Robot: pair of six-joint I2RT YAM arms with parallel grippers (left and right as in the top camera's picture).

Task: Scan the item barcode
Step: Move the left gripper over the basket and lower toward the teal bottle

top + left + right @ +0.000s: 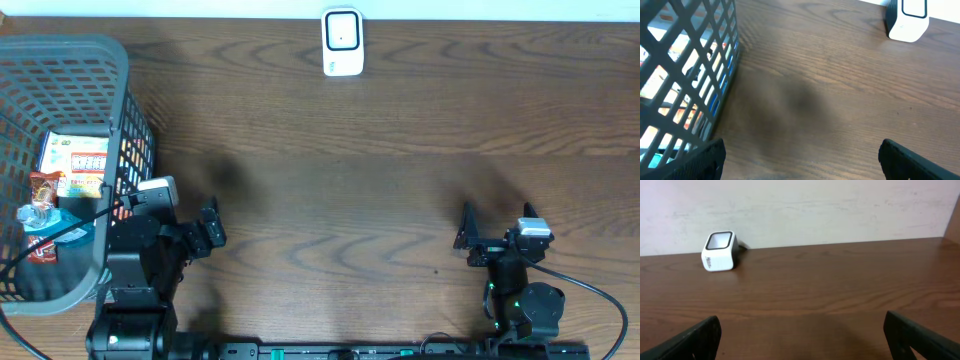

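Both arms sit at the near edge. Left gripper (214, 226) spread wide, holding nothing, just right of grey mesh basket (122, 90). Right gripper (466, 232) equally wide, empty, over wooden table (350, 150). Colourful packets (76, 165) lie inside basket at left; print too small to read. White scanner (342, 42) stands far centre.

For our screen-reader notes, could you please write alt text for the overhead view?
A grey basket of snack packets sits at the table's left edge, a white scanner at its far edge. The left gripper and right gripper stand open, empty.
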